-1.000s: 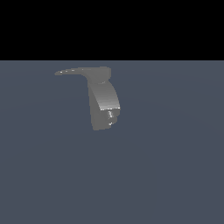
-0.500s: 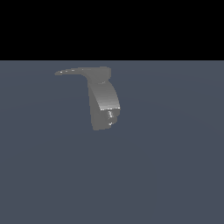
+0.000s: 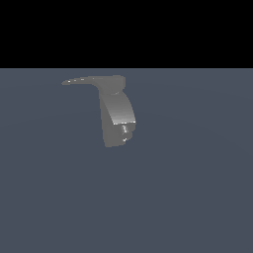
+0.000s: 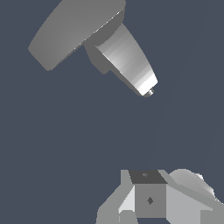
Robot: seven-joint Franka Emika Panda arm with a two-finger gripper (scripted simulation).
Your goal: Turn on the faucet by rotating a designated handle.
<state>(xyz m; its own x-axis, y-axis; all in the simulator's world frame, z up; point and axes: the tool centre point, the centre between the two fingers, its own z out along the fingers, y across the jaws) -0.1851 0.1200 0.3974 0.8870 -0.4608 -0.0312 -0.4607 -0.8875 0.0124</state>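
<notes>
Exterior view: the faucet (image 3: 116, 118) stands alone on a flat slate-blue floor (image 3: 197, 197), slightly toward the exterior view's left of centre and below the black band that fills the upper part of the frame. Its body is a thick, curved, matte grey block that tapers downward, with a brighter highlight across its lower front face. The handle (image 3: 89, 80), a thin flat grey lever, juts from the top of the body toward the exterior view's left and narrows to a point at its free end. It lies roughly level. No arm or gripper appears in this view.

Wrist view: the faucet (image 4: 127, 59) appears as a tapering cone-like body with a bright band near its narrow end, which finishes in a small rounded tip. The handle (image 4: 74, 28) shows as a broad flat grey slab joined to the wide end of that body. Part of the gripper (image 4: 151, 199) is visible at the frame edge (light grey blocks around a darker square face). It is well apart from the faucet, with bare floor between them, and touches nothing. Its fingertips lie outside the frame, so whether the jaws are spread or pressed together cannot be told.
</notes>
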